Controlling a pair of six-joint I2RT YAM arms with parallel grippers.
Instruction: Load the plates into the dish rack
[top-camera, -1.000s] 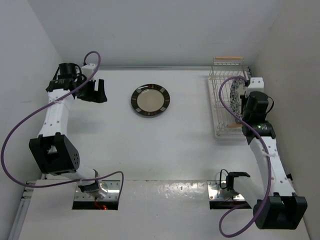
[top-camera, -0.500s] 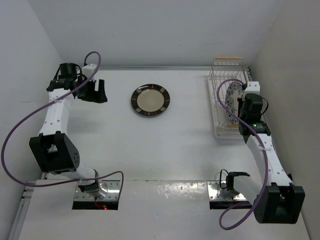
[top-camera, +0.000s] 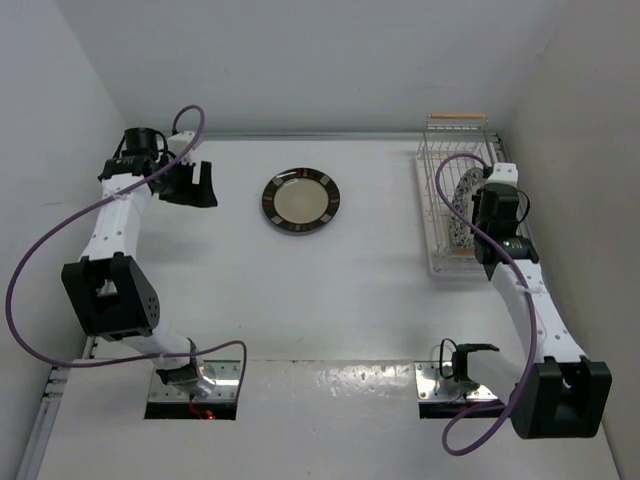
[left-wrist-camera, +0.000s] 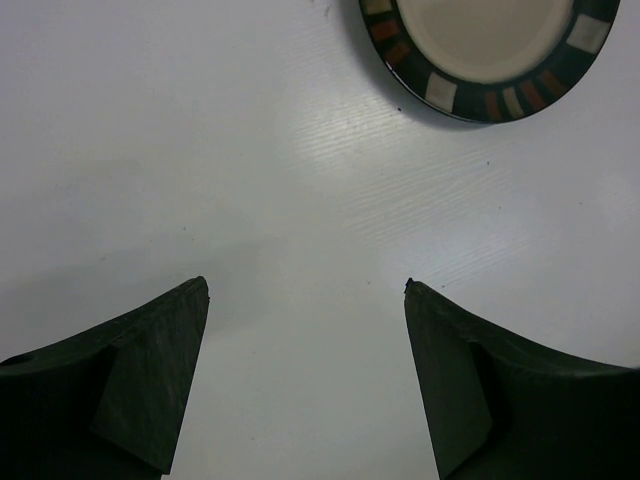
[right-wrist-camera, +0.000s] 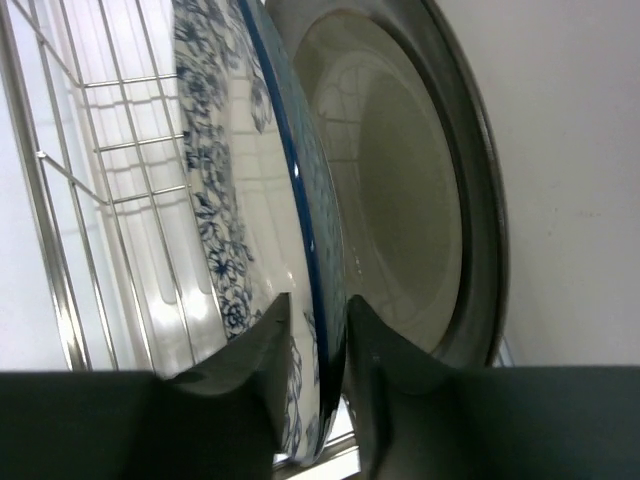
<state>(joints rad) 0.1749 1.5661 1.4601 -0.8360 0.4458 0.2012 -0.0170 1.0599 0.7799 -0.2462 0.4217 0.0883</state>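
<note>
white counter (top-camera: 350, 300), seen from above, with two robot arms fixed at its near edge. in the far right corner stands the rack (top-camera: 437, 170), a white wire basket on a tray (top-camera: 440, 270), with a pale wooden handle (top-camera: 457, 118) at its far end.

two plates stand on edge inside the rack, close side by side. the blue plate (right-wrist-camera: 235, 180), white with a blue flower pattern, is on the side toward the open counter. the grey-rimmed plate (right-wrist-camera: 400, 200) stands just behind it, on the side toward the right wall.

the right gripper (right-wrist-camera: 318, 300) reaches into the rack from above. its dark fingers (right-wrist-camera: 250, 370) straddle the rim of the blue plate, one on each face and very close to it. whether they clamp the plate or only flank it cannot be told.

the striped plate (top-camera: 301, 201), cream with a dark banded rim, lies flat on the counter near the far middle, well apart from the rack.

the left gripper (top-camera: 190, 185) hovers near the far left of the counter. its fingers (left-wrist-camera: 140, 380) are spread wide and grasp nothing, with only bare counter between them. the striped plate lies off to its right, not touching it.
</note>
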